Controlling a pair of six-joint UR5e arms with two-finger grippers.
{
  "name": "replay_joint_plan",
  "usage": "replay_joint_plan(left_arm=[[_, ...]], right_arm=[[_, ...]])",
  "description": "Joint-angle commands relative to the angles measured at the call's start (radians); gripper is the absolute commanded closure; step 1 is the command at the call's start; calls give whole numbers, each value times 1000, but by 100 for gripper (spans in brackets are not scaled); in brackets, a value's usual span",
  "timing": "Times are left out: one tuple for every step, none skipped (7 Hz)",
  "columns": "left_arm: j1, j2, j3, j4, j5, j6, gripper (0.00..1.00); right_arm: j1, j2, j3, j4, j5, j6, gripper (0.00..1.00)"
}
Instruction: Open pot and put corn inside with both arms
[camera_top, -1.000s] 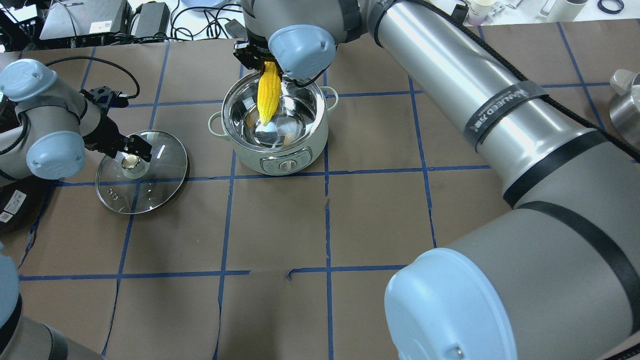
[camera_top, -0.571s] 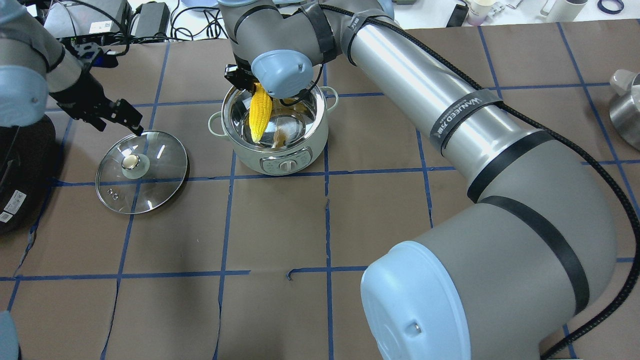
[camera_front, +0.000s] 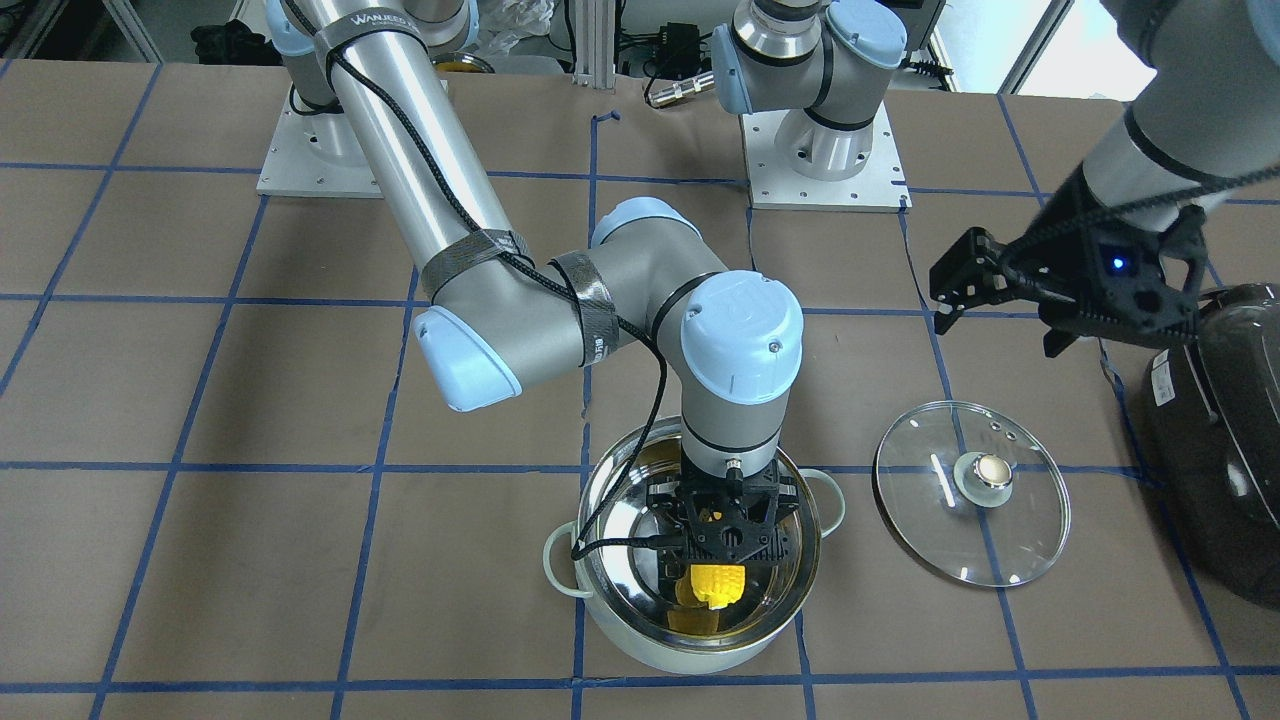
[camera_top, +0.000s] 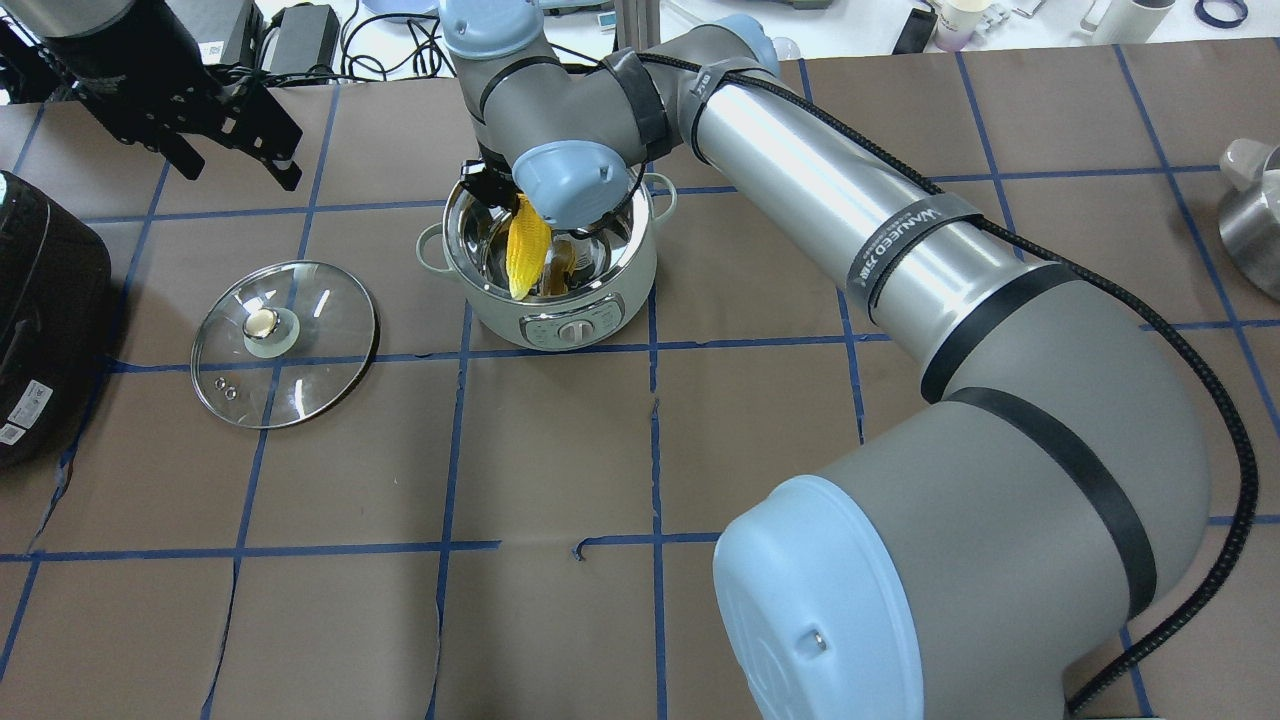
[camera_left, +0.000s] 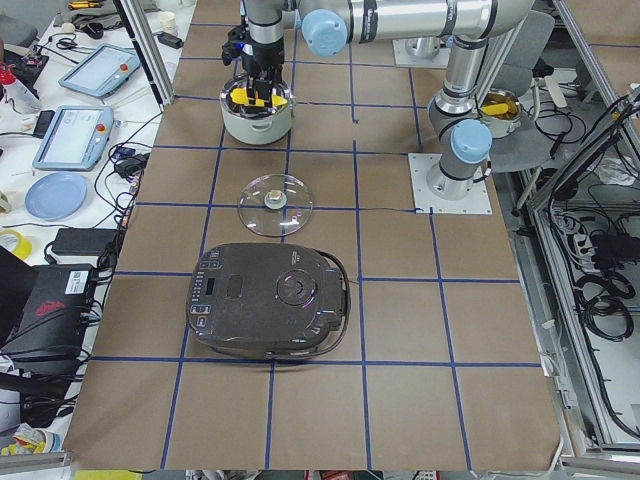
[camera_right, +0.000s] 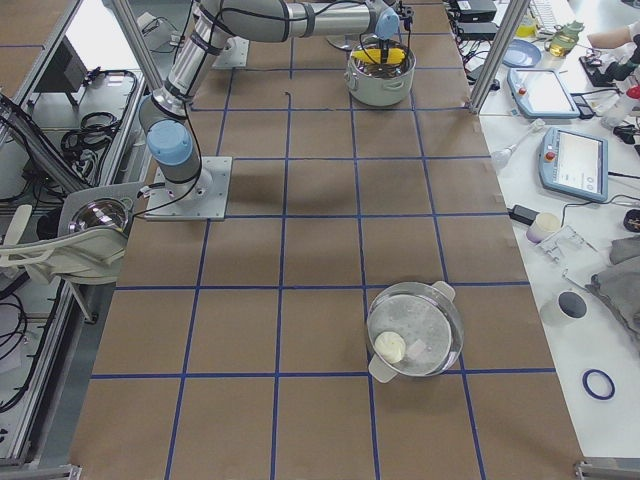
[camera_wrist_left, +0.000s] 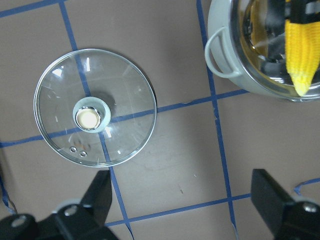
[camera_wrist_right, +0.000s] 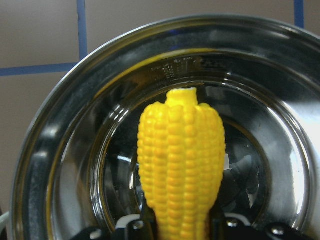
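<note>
Placing the corn: cob held inside the open pot, release not yet made

Nearest the robot, the glass lid (camera_top: 310, 385) lies flat on the table, well apart from the pot (camera_top: 500, 315) on its left side, so the opening step looks done. Just beyond, the pot stands uncovered. The right gripper (camera_front: 722, 560) reaches down through the rim, clamped on the thin end of the corn (camera_wrist_right: 181, 165), which hangs stalk-down inside the steel bowl; I cannot tell whether the stalk touches the bottom. The left gripper (camera_top: 238, 160) hovers above the table, spread wide with nothing in it. The placing itself appears to be the step in hand. Next, the right gripper should part to drop the cob, then rise straight up clear of the rim
</note>
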Motion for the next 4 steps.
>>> replay_joint_plan(left_arm=[[-90,54,-13,-8,52,-170,0],[-115,54,-22,0,51,-198,0],[-121,60,-25,0,51,-202,0],[-151,68,-27,0,51,-296,0]], right_arm=[[0,0,38,-41,-1,-34,56],[0,-1,71,-76,-1,-35,32],[0,-1,94,-121,-1,-66,31],[0,-1,90,-127,-2,-84,31]])
